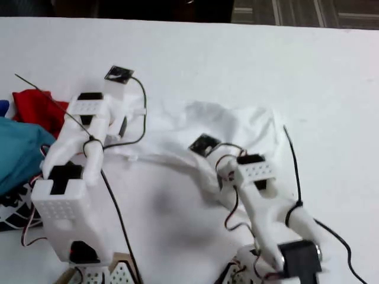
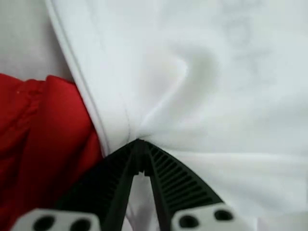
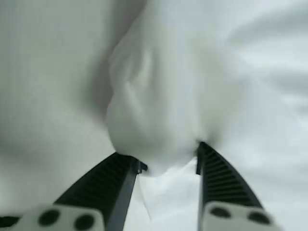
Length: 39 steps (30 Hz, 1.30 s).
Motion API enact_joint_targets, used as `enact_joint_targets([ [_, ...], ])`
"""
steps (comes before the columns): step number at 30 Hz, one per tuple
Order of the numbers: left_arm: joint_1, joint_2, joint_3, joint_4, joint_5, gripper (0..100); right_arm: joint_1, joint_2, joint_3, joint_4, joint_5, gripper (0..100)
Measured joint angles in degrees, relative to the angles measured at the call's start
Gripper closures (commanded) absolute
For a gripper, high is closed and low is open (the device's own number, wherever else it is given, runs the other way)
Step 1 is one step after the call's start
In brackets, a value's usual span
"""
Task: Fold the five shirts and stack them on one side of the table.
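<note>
Left wrist view: left gripper [image 2: 138,145] clamps the white shirt [image 2: 216,96] beside a red shirt [image 2: 43,139]; right gripper [image 3: 169,159] gapes around its cloth; high view adds a teal shirt [image 1: 18,151] at nine o'clock.

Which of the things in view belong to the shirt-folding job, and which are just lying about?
Job: white shirt, pinched by the left gripper; right gripper at its fold; red shirt; teal shirt; black-and-white patterned cloth, probably a shirt.
Lying about: black cables; table; floor beyond it.
</note>
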<state>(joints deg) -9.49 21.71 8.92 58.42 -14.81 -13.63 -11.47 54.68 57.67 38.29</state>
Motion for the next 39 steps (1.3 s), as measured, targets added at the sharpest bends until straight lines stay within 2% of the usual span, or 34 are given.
enact_joint_targets([
  [9,0.0,0.0,0.0,0.0,0.0,97,1.85,3.87,-4.31,0.44,0.0,98.1],
  [14,0.0,0.0,0.0,0.0,0.0,97,1.58,-0.26,-6.24,6.68,0.7,98.1],
  [22,0.0,0.0,0.0,0.0,0.0,97,1.58,-3.69,-21.8,13.36,3.6,98.1],
  [30,-0.18,0.0,0.0,0.0,0.0,97,6.15,18.11,-44.66,13.54,3.78,98.1],
  [35,-0.18,0.0,0.0,0.0,0.0,97,7.74,33.32,-63.03,17.76,3.78,97.3],
  [39,-0.18,0.0,0.0,0.0,0.0,97,7.65,44.92,-76.75,22.68,3.6,85.4],
])
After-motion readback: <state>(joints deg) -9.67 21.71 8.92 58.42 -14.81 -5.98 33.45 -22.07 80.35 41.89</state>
